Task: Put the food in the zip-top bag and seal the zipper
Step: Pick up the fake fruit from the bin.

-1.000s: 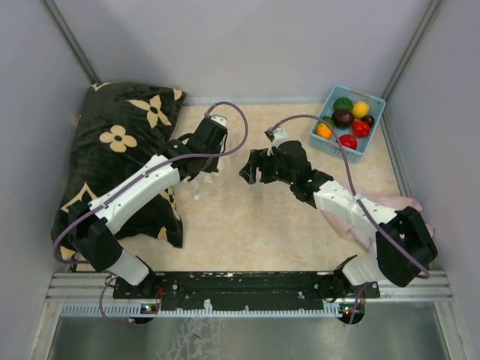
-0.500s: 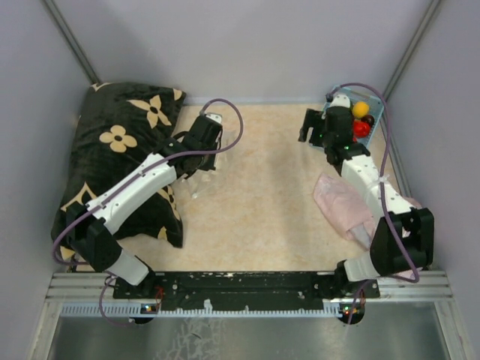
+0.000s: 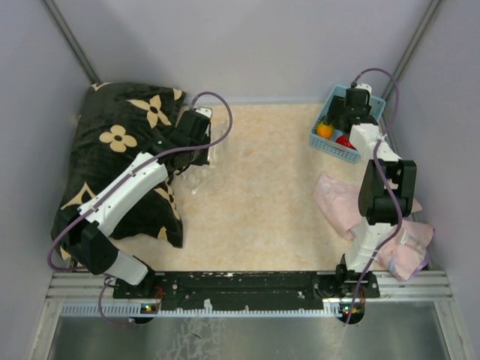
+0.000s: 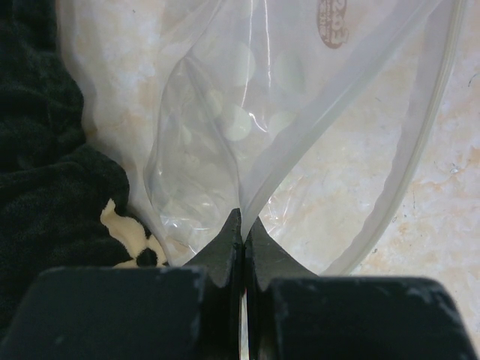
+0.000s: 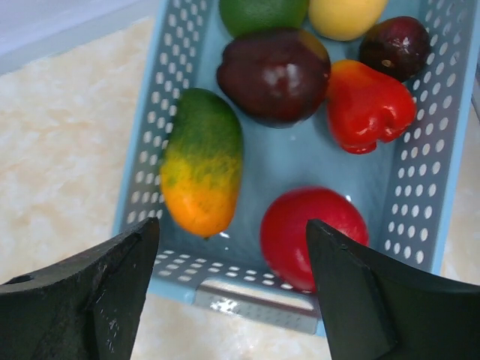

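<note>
Pinching zip-top bag [image 4: 225,112], left pincer [image 4: 244,238]; right pincer [image 5: 231,229] agape above food [image 5: 274,71].

A: Left side?
B: My white left arm [image 3: 127,189] stretches forward, black 2-finger left gripper [image 4: 244,234] pinched tight on the clear dotted plastic bag [image 4: 225,112].
A: Right?
B: White right arm [image 3: 373,142] fully extended, black right gripper [image 5: 229,240] spread wide.

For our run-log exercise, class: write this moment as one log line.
left gripper shut on zip-top bag beside pillow | right gripper open above basket of food | zipper open, no food bagged
</note>
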